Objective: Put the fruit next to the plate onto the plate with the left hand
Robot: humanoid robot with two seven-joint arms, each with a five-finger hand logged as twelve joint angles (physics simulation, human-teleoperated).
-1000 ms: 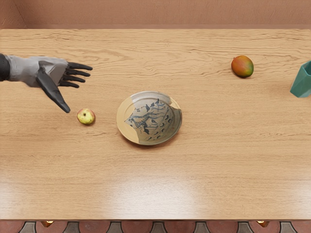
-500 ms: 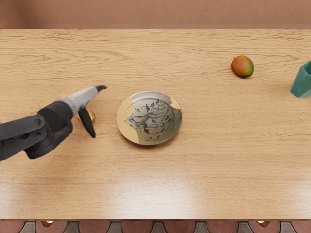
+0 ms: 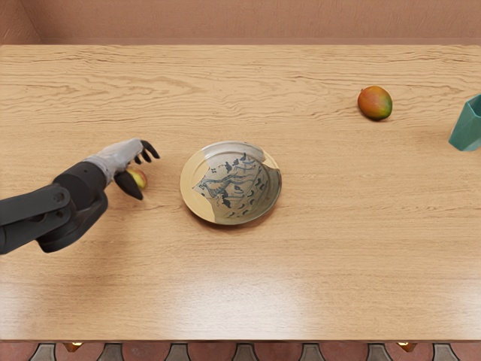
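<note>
Crowding the small yellow-red apple [image 3: 138, 179], the grey-and-black left hand [image 3: 124, 161] — clamped or not, can't tell — risks knocking it rolling away.

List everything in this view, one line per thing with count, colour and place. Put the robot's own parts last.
table: one, light wood, fills most of the view.
plate: one, beige with a dark blue-grey pattern, centre of the table.
apple: one, yellow with a red blush, on the table just left of the plate, partly hidden by the hand.
mango: one, orange-red with some green, far right part of the table.
cup: one, teal, cut off by the right edge.
left hand: one, grey with black digits, right at the apple, left of the plate.
left arm: one, dark grey, comes in from the left edge.
right arm: not in view.
</note>
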